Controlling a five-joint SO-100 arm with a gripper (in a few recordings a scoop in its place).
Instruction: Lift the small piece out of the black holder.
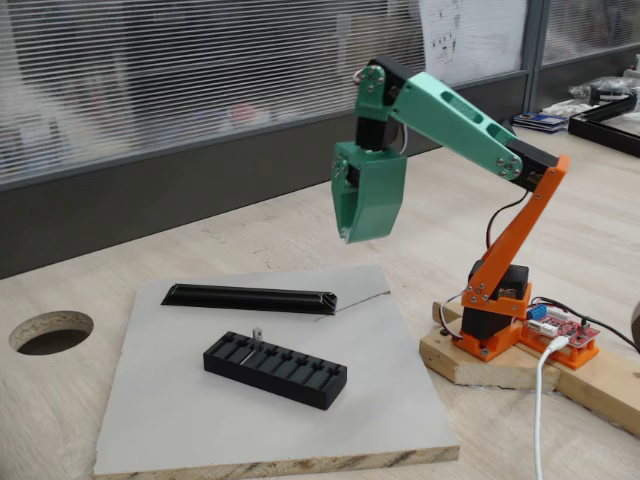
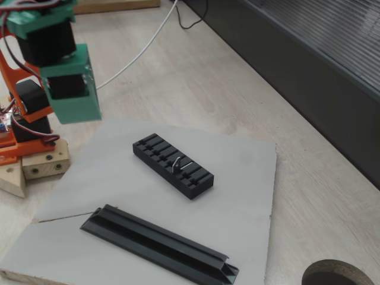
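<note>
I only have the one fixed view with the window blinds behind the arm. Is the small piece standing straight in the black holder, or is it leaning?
Observer: In a fixed view, the small piece looks roughly straight up, not tilted, in the black holder.
Operator: Where along the holder does it sit?
Observer: Past the middle, toward the end that is farther from the arm.
Operator: Is the gripper lined up over it?
Observer: No. The gripper hangs off to one side of the holder's near end, above the edge of the grey board, and not above the slots.
</note>
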